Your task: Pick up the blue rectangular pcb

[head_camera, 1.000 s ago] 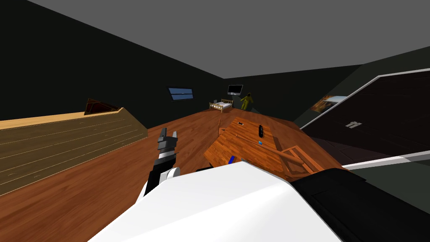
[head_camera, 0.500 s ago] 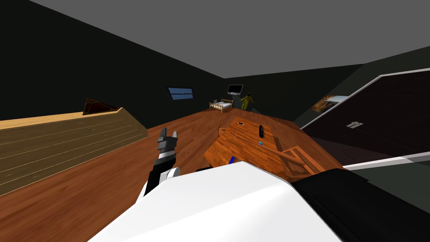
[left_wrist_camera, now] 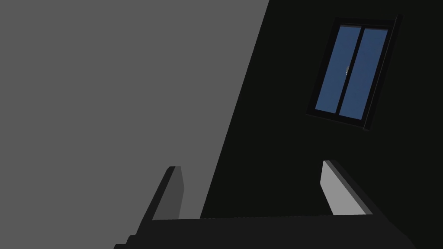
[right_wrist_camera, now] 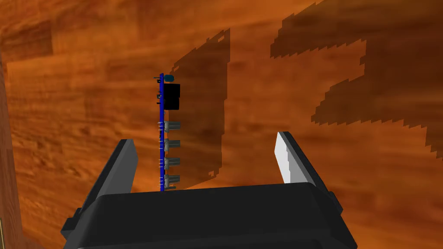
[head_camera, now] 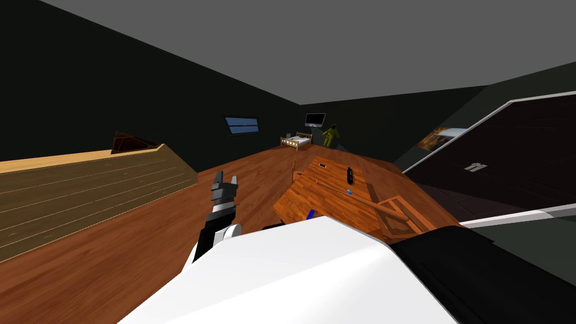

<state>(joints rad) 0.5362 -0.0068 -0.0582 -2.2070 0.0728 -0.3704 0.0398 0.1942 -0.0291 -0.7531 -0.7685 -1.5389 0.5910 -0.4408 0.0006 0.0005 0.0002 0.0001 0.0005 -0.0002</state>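
Pre-grasp stage, by the look of it: right gripper [right_wrist_camera: 205, 140] poised over the wooden table [head_camera: 332, 194] at its near edge, blades spread apart. The blue pcb [right_wrist_camera: 162, 129] stands edge-on between them, closer to one blade and apparently touching neither. Next move likely calling for a slight sideways centring, then a gentle squeeze on the board's two flat faces, given how thin it looks. Left gripper [head_camera: 225, 181] raised over the floor, well left of the table, blades likewise apart and holding nothing.
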